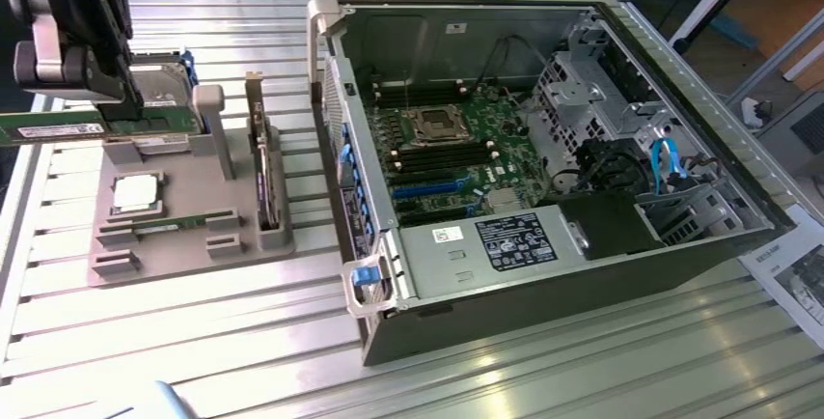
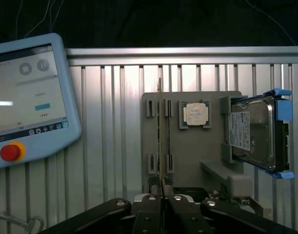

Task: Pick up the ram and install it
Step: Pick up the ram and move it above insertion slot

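The ram point(image 1: 52, 130) is a long thin green stick held level above the grey parts holder point(image 1: 193, 245) at the exterior view's left. My gripper point(image 1: 123, 118) is shut on it, gripping near its middle from above. In the wrist view the ram point(image 2: 160, 131) shows edge-on as a thin line running out from between the shut fingers of the gripper point(image 2: 162, 189), over the holder point(image 2: 188, 156). The open computer case point(image 1: 721, 245) lies to the exterior view's right, with its motherboard point(image 1: 445, 153) and dark memory slots exposed.
On the holder sit a square silver processor point(image 1: 135, 192), an upright dark expansion card point(image 1: 264, 182) and a hard drive point(image 2: 256, 131) in blue brackets. A teach pendant point(image 2: 27, 97) lies on the slatted metal table point(image 1: 193, 342). Cables and drive cages fill the case's right side.
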You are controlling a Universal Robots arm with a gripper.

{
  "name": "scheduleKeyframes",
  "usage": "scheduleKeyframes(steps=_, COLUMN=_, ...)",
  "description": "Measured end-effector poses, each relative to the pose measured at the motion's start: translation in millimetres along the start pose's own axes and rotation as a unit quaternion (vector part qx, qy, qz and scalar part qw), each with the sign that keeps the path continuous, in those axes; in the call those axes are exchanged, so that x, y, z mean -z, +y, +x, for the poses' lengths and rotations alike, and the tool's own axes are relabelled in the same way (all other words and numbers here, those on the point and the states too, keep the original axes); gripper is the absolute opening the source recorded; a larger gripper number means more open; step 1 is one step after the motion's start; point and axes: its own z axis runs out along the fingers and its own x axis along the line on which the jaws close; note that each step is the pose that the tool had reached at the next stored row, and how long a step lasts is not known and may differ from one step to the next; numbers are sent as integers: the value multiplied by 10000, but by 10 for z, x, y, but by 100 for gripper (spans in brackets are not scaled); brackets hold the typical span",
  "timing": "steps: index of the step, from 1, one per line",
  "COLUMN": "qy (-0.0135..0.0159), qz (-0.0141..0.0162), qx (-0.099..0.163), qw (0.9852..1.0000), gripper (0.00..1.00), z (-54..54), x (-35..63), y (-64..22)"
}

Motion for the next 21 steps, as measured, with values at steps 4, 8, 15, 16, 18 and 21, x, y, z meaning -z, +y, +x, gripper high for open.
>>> scheduleKeyframes(steps=4, qy=0, qz=-5, qx=0, qw=10000, gripper=12, z=2, x=3, y=-52)
scheduleKeyframes(steps=8, qy=0, qz=-10, qx=0, qw=10000, gripper=12, z=5, x=6, y=-140)
scheduleKeyframes(steps=15, qy=1, qz=-14, qx=5, qw=10000, gripper=12, z=7, x=11, y=-251)
scheduleKeyframes(steps=16, qy=1, qz=-14, qx=6, qw=10000, gripper=12, z=8, x=11, y=-270)
scheduleKeyframes(steps=18, qy=1, qz=-14, qx=8, qw=10000, gripper=12, z=10, x=13, y=-308)
scheduleKeyframes(steps=21, qy=1, qz=-14, qx=11, qw=10000, gripper=12, z=11, x=16, y=-385)
